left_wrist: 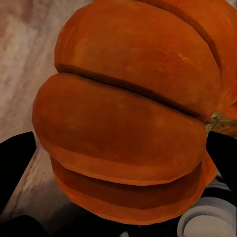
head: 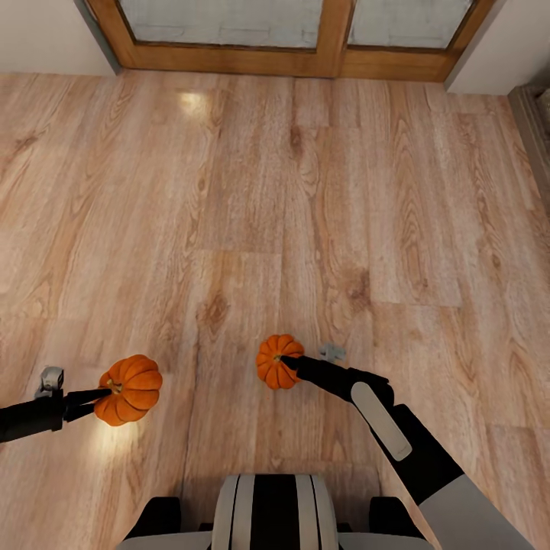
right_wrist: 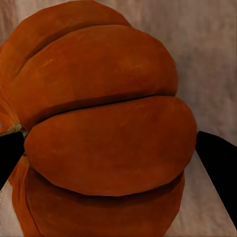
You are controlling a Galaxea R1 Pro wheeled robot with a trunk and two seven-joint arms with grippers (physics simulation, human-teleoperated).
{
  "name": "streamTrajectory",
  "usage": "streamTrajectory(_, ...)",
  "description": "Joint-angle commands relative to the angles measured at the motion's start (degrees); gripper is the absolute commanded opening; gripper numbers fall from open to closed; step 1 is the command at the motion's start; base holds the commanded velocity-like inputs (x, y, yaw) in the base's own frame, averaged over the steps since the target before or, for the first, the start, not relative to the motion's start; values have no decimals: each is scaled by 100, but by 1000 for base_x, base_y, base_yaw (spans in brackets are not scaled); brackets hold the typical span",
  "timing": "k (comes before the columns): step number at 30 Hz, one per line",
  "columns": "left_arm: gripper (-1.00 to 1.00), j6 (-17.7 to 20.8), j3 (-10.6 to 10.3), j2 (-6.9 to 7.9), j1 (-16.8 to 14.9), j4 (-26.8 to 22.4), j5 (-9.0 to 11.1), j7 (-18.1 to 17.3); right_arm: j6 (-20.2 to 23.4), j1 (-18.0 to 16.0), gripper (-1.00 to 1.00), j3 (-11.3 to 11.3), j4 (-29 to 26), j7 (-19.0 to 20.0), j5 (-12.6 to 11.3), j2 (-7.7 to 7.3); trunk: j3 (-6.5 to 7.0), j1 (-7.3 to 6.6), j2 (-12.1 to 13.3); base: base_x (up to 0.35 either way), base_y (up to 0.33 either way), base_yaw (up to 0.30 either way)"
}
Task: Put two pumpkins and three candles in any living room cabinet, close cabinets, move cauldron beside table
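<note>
Two bright-orange ribbed pumpkins are held above the wooden floor. My left gripper (head: pixel 107 391) is shut on one pumpkin (head: pixel 128 389) at the lower left of the head view; up close that pumpkin (left_wrist: pixel 128 118) sits between the black fingers (left_wrist: pixel 15 163). At the lower centre, my right gripper (head: pixel 284 363) is shut on the other pumpkin (head: pixel 276 361), seen large in the right wrist view (right_wrist: pixel 98 128) with a black finger (right_wrist: pixel 217 158) at each side. The candles, cabinet, cauldron and table are out of view.
Light wood-plank floor (head: pixel 275 191) stretches ahead. A wood-framed glass door (head: pixel 298 34) runs along the far wall. A grey edge of some furniture (head: pixel 535 130) shows at the far right. My base (head: pixel 267 512) is at the bottom.
</note>
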Motion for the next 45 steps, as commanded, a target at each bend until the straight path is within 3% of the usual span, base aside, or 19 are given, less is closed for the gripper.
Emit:
streamTrajectory(1,-100,30,0,0,-1,0,8,-4,6,-1,-100,12,-8,-64,-58,-6,20,-3,0,0,0,0)
streamTrajectory(30,-100,39,-107,-9,-1,-184,31,-17,-2,-2,-100,-40,-149,-80,-165,-22,662,-78,39,-31,0,0)
streamTrajectory(37,-100,39,-180,-10,-1,-185,31,-17,-3,-3,-100,-174,-132,350,-168,-17,817,-96,48,-36,0,-157)
streamTrajectory(45,-100,39,-189,-10,-1,-268,31,-17,-2,-3,-100,-246,-89,448,-176,-17,995,-116,59,-2,0,-271)
